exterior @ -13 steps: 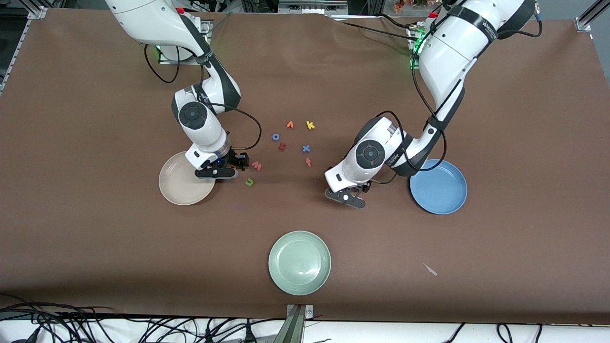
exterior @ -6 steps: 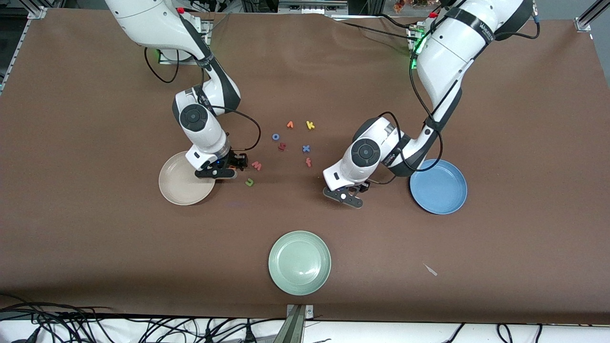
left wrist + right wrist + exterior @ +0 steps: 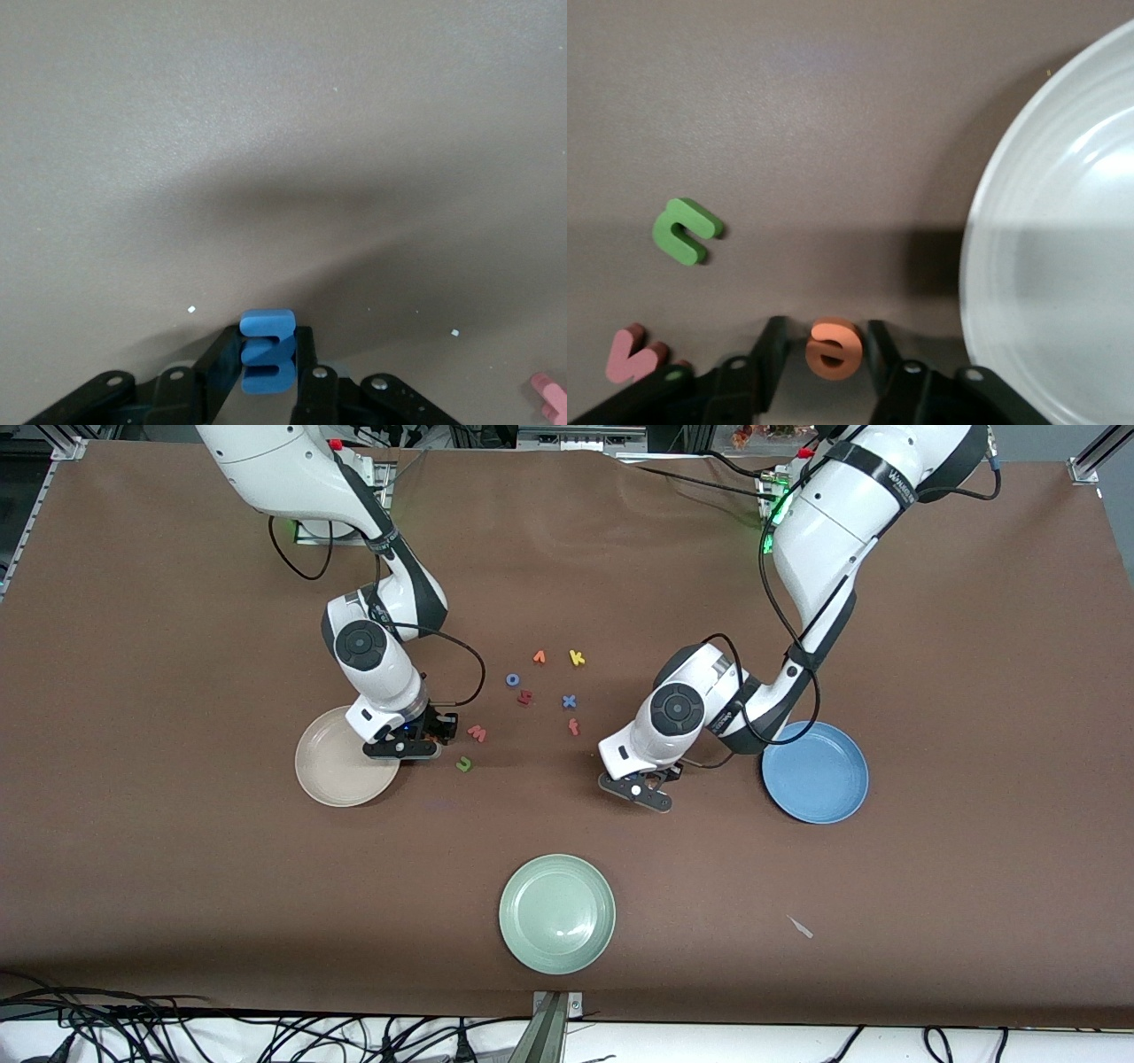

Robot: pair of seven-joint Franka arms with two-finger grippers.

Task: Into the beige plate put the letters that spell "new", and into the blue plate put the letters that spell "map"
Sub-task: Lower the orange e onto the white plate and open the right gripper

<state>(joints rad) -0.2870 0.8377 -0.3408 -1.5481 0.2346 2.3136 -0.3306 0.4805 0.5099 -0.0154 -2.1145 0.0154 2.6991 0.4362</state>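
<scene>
Left end effector [image 3: 266, 376]: clamped on the light-blue m [image 3: 266, 363], lying flat between the fingers, low over bare bench [image 3: 974, 646] beside the blue plate [image 3: 815, 772].

Right end effector [image 3: 828, 367]: closing on the orange e [image 3: 833, 348] at the beige plate [image 3: 1045, 266] rim.

Green n [image 3: 685, 230], legs toward the plate, and pink-red w [image 3: 631, 354] lay flat, apart, open bench around them.
</scene>
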